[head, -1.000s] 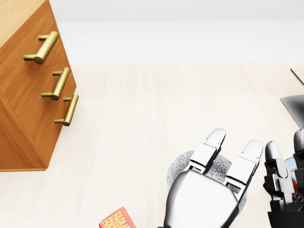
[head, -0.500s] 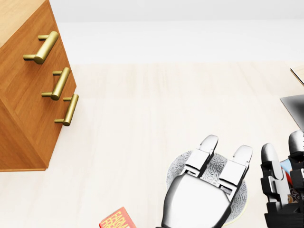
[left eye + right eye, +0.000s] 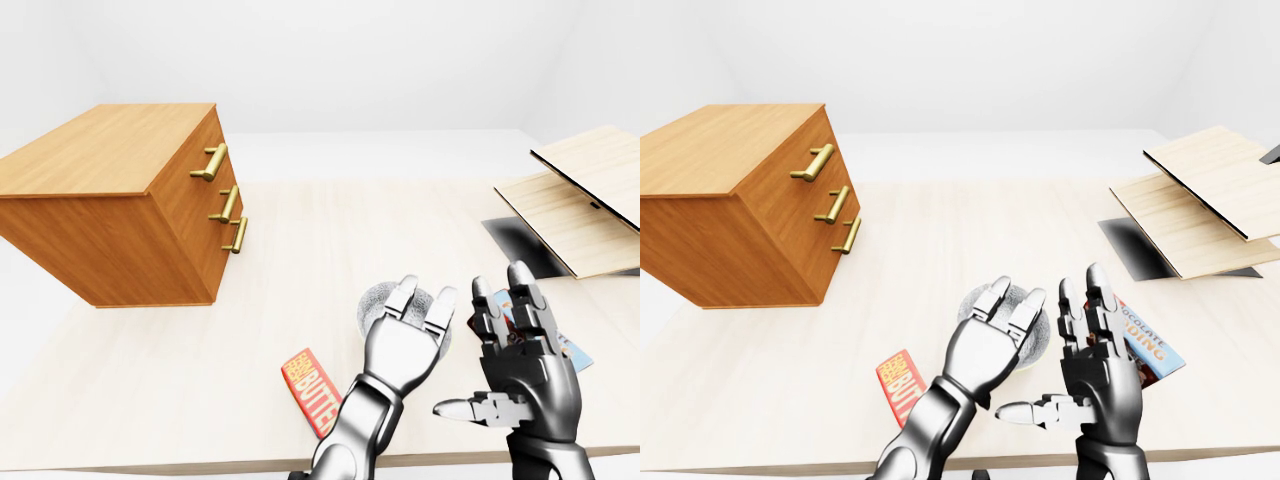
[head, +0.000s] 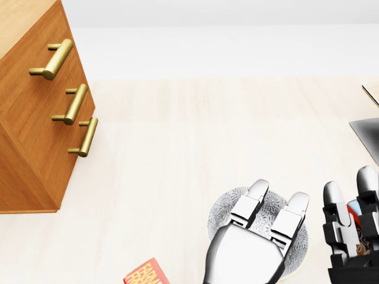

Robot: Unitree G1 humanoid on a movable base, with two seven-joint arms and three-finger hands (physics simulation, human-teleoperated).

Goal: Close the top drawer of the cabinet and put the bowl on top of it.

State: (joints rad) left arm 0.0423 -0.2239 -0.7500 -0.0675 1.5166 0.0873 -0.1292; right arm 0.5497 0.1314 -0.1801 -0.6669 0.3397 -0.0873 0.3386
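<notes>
Although the top drawer (image 4: 35, 47) of the cabinet (image 3: 110, 150) looks flush with the two below it, I cannot tell that it is fully home, so a firm push there may be wise. The cabinet's flat top gives broad landing room, but its edge and the brass handles (image 4: 71, 103) want clearing from above. Bare bench (image 3: 300, 240) lies between it and a red butter box (image 3: 308, 390) near the bottom lip. Just right of the box, the left hand (image 4: 251, 245) covers the bowl (image 4: 221, 216), its fingers (image 4: 256, 201) straight and apart, not closed round it. They should curl over the rim before any lift. The right hand (image 3: 520, 365) hovers beside it with fingers spread, over a chocolate packet (image 3: 1145, 350). The boards (image 3: 585, 190) lie close together.
</notes>
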